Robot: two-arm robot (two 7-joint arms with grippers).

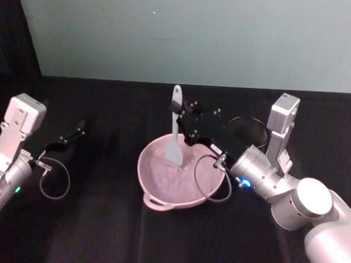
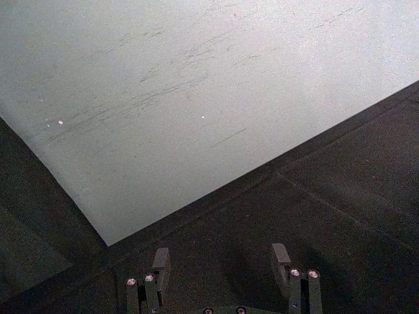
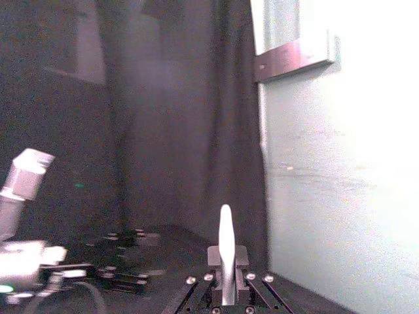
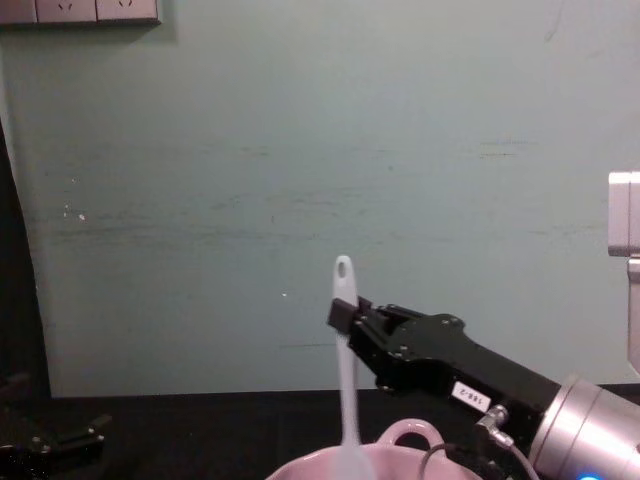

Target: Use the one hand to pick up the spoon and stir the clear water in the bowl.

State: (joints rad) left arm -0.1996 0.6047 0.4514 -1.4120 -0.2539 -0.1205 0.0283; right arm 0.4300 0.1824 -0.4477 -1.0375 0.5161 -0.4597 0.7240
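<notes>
Since the black right gripper [image 1: 181, 115] is pinching the slim white plastic spoon [image 1: 174, 137], fast stirring could slosh the glossy pink bowl [image 1: 142, 165].

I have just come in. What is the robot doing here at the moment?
The right gripper is shut on the handle of a white spoon and holds it upright, with the scoop end down inside the pink bowl on the black table. This looks like the stirring step, though one moment cannot show motion. The left gripper is open and idle on the left side, away from the bowl.
</notes>
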